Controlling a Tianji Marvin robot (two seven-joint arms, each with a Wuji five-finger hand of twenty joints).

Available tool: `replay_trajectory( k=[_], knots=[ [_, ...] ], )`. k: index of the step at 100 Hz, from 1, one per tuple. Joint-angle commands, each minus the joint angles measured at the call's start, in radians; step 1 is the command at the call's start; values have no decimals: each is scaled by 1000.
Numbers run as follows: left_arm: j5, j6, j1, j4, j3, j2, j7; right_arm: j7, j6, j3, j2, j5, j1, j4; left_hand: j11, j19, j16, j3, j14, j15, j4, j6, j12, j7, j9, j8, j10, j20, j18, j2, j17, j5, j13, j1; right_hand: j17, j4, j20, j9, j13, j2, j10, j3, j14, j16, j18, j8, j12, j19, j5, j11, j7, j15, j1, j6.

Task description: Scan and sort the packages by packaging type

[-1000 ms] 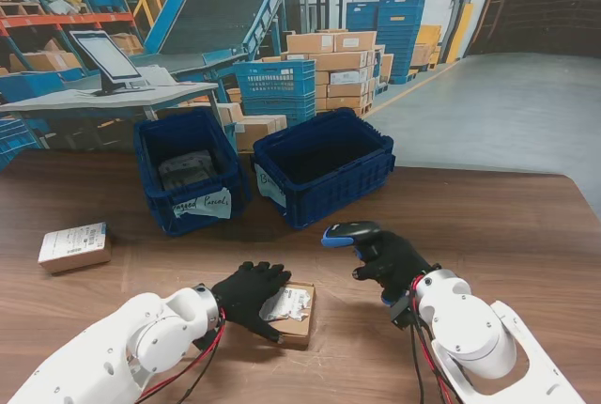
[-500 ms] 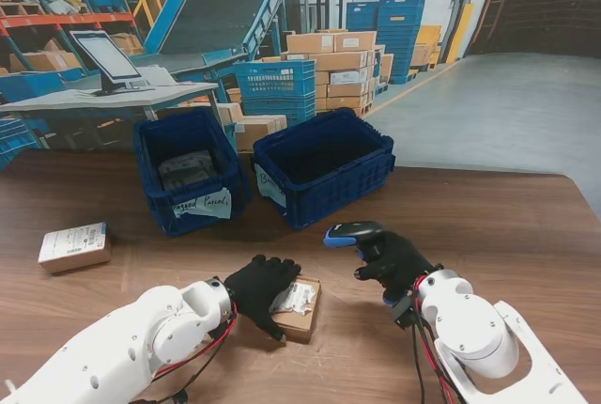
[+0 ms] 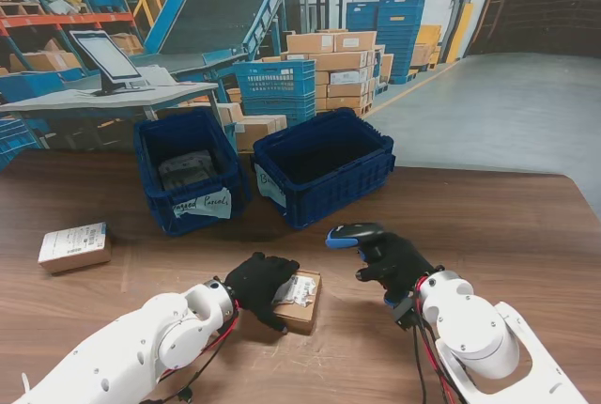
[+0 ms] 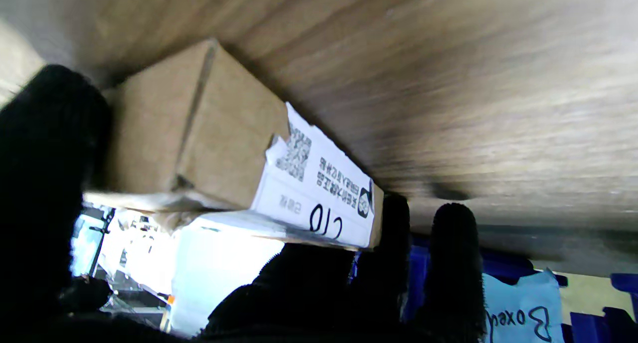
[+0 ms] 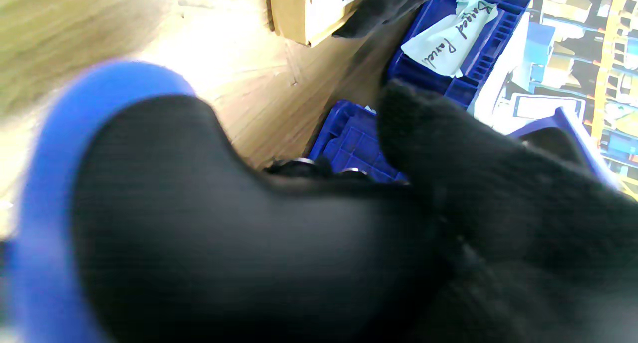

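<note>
A small cardboard box (image 3: 302, 303) (image 4: 209, 133) with a white shipping label lies in front of me. My left hand (image 3: 260, 283) in its black glove is closing around it, thumb on one side and fingers (image 4: 451, 263) on the other. The box still rests on the table. My right hand (image 3: 394, 263) (image 5: 498, 208) is shut on a black and blue barcode scanner (image 3: 352, 234) (image 5: 50, 183), held just right of the box with its head pointing left. The box (image 5: 304, 9) also shows in the right wrist view.
Two blue bins stand farther from me: the left bin (image 3: 188, 171) labelled "Bagged Parcels" (image 5: 451, 36) with a grey bag inside, and the right bin (image 3: 324, 167) labelled "Boxed" (image 4: 518, 313). A second labelled cardboard box (image 3: 75, 246) lies at the far left of the table.
My left hand has slid right and begun to close around the cardboard box, which has shifted a little right and away from me. The right hand with the scanner has barely moved.
</note>
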Motion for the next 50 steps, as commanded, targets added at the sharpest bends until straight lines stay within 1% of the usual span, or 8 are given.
replay_trajectory(
  k=[1,10,18,21,24,32,42,50],
  knots=[
    [6,17,22,32,8,-8,3,17,-6,-3,-5,1,-3,-4,157,62,136,315,-49,271,218,-201,38,281,123,116,-156,42,45,156,24,148,190,253,1,4,4,-6,12,40,25,17,-21,18,0,48,4,17,57,7,68,48,89,-38],
    [7,24,23,35,7,-11,13,15,-5,-4,-5,1,-2,-3,202,104,182,332,-60,309,232,-231,60,438,174,162,-178,68,53,160,53,137,244,288,1,4,4,-7,13,40,25,17,-20,19,-1,48,4,18,58,7,68,48,89,-38],
    [2,25,22,39,8,-13,19,14,-4,-5,-6,1,-1,-3,241,156,232,342,-64,353,258,-248,84,544,209,180,-193,102,73,166,71,137,280,326,0,3,4,-7,13,39,25,17,-20,19,0,48,4,17,58,7,68,48,89,-38],
    [2,26,22,40,8,-14,21,14,-4,-5,-6,1,0,-3,244,165,254,348,-67,362,256,-255,147,572,224,176,-195,113,74,149,76,138,291,349,1,3,4,-7,13,39,24,16,-20,18,1,48,4,18,58,7,68,48,89,-38],
    [1,26,23,43,7,-15,27,15,-4,-5,-5,0,0,-3,227,178,332,367,-66,370,224,-263,226,604,256,181,-202,120,76,120,86,146,312,380,1,3,4,-7,13,39,24,16,-20,18,1,48,4,18,58,7,68,48,88,-38],
    [-4,28,29,50,2,-21,55,14,-5,-6,-5,-1,1,-2,208,219,498,393,-52,354,181,-279,309,672,328,206,-211,143,91,66,108,169,382,456,1,3,4,-6,14,39,24,16,-20,18,-2,48,4,18,58,7,68,48,89,-38],
    [-6,38,36,50,-8,-27,82,15,-5,-7,-5,-1,3,-1,171,268,584,412,-46,354,125,-312,392,763,436,229,-229,168,105,6,145,207,478,532,1,3,4,-6,13,41,25,16,-21,18,-1,48,4,18,58,7,68,48,89,-38],
    [-12,45,42,47,-20,-32,94,16,-6,-10,-5,-1,5,1,174,285,598,415,-41,365,114,-348,414,820,496,243,-247,173,113,-5,163,252,520,566,1,3,4,-7,13,40,25,16,-20,18,-1,48,4,17,58,6,68,48,90,-38]
  ],
)
